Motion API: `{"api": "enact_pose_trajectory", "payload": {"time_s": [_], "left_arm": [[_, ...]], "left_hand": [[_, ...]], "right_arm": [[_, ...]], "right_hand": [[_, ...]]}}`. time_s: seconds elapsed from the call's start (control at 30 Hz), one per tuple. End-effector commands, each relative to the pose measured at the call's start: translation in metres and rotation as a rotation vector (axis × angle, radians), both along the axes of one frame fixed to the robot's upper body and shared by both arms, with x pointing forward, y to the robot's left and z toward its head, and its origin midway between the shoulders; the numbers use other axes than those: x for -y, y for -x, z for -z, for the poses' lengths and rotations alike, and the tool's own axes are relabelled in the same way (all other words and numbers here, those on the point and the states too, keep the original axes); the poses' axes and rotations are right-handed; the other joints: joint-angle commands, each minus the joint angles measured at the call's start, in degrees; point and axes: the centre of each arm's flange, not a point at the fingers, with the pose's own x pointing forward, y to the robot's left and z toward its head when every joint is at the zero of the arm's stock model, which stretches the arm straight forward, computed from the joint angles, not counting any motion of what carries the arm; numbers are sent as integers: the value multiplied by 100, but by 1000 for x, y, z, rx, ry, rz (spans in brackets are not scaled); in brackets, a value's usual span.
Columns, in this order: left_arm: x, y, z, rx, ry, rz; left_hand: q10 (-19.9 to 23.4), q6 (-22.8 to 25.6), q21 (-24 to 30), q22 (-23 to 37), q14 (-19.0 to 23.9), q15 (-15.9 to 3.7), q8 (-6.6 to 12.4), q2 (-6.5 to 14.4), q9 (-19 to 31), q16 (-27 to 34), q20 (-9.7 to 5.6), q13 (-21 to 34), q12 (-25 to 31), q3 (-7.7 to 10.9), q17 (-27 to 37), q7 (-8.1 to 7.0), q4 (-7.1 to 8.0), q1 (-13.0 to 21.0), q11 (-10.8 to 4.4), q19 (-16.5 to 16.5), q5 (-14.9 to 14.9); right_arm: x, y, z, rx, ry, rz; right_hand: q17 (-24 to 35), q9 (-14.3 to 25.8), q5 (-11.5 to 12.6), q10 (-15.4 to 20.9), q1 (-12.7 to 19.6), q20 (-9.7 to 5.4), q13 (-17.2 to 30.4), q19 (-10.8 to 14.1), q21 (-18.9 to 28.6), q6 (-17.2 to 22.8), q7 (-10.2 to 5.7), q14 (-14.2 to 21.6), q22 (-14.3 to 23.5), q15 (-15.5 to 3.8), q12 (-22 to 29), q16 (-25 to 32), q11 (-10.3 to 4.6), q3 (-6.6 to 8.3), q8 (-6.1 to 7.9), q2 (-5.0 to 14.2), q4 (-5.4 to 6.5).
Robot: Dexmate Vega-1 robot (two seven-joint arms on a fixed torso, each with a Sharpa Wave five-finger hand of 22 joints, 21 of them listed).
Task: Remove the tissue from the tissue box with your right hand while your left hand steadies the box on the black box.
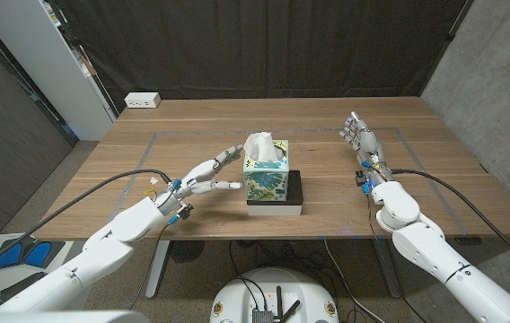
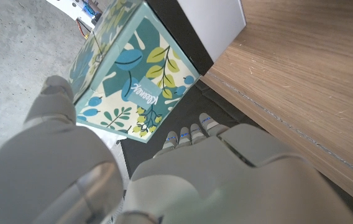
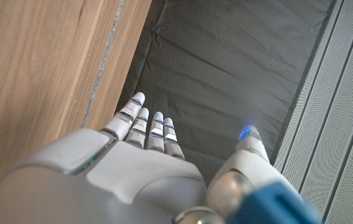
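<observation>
A tissue box (image 1: 268,178) with a teal leaf pattern stands on a low black box (image 1: 276,203) at the table's middle, and a white tissue (image 1: 265,148) sticks up from its top. My left hand (image 1: 203,178) is just left of the box, fingers spread toward its side, holding nothing; whether a fingertip touches the box I cannot tell. The left wrist view shows the patterned box (image 2: 133,81) close beyond that hand (image 2: 183,180). My right hand (image 1: 364,144) stands open far to the right of the box, fingers pointing away from me, seen again as the same hand (image 3: 145,168).
A white power strip (image 1: 142,100) lies at the table's far left corner. A black curtain hangs behind the table (image 1: 327,117). Cables trail off both wrists toward the table's front edge.
</observation>
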Motion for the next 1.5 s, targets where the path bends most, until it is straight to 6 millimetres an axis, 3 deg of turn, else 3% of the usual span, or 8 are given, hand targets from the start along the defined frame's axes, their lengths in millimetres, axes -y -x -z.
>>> {"api": "enact_pose_trajectory", "payload": {"time_s": [0.03, 0.77, 1.27, 1.33, 1.4, 1.5], "left_arm": [[13, -7, -5, 0, -45, 14], [23, -9, -7, -22, -60, 10], [23, -7, -8, -23, -48, -11], [23, -6, -8, -22, -46, -11], [24, -6, -8, -29, -44, -7], [25, -6, -8, -41, -51, -3]], "left_hand": [[-141, -12, 55, 7, 44, 9, 38, -26, 7, 36, 36, 11, 31, -8, 5, -14, -31, 5, -29, 64, 21], [-107, 131, 121, 0, 122, -49, 94, 22, 8, 62, 84, -3, 72, 33, -4, -4, -33, 67, -69, 264, 29], [-9, 229, 138, -4, 231, -62, 123, 85, 8, 94, 108, -14, 121, 77, -13, -82, -31, 122, -86, 342, 36], [68, 308, 154, -5, 324, -106, 148, 104, 8, 122, 72, -19, 154, 93, -17, -85, -30, 141, -108, 400, 37], [226, 491, 187, -14, 484, -125, 194, 117, 6, 155, -165, -38, 213, 112, -29, -47, -27, 164, -135, 549, 29], [350, 626, 225, -29, 608, -175, 212, 136, -2, 167, -359, -63, 250, 130, -44, -25, -24, 186, -151, 733, 18]], "right_arm": [[6, 2, 2, 7, -11, 7], [11, 1, 4, 11, -16, 13], [12, 2, 3, 13, -12, 11], [12, 3, 3, 14, -11, 12], [12, 4, 2, 16, -11, 13], [13, 5, 2, 18, -14, 15]], "right_hand": [[8, 23, 31, 34, -4, 35, 17, -3, 28, 19, -11, 16, 10, 14, 54, 24, 4, -8, 26, -1, -26], [4, 23, 30, 34, -7, 45, 17, -6, 28, 25, -9, 18, 11, 22, 54, 27, 0, -13, 26, -4, -26], [0, 23, 31, 32, -7, 51, 17, -7, 28, 28, -20, 18, 11, 21, 52, 29, 7, -15, 26, -2, -25], [-1, 23, 31, 27, -7, 50, 17, -5, 29, 27, -15, 17, 11, 20, 50, 28, -1, -15, 26, -3, -25], [-1, 23, 31, 25, -7, 50, 17, -4, 30, 27, -18, 17, 11, 21, 50, 29, -2, -15, 26, -3, -26], [-2, 23, 31, 29, -6, 54, 17, -5, 29, 24, -19, 18, 11, 18, 51, 30, 0, -15, 24, -3, -26]]}}
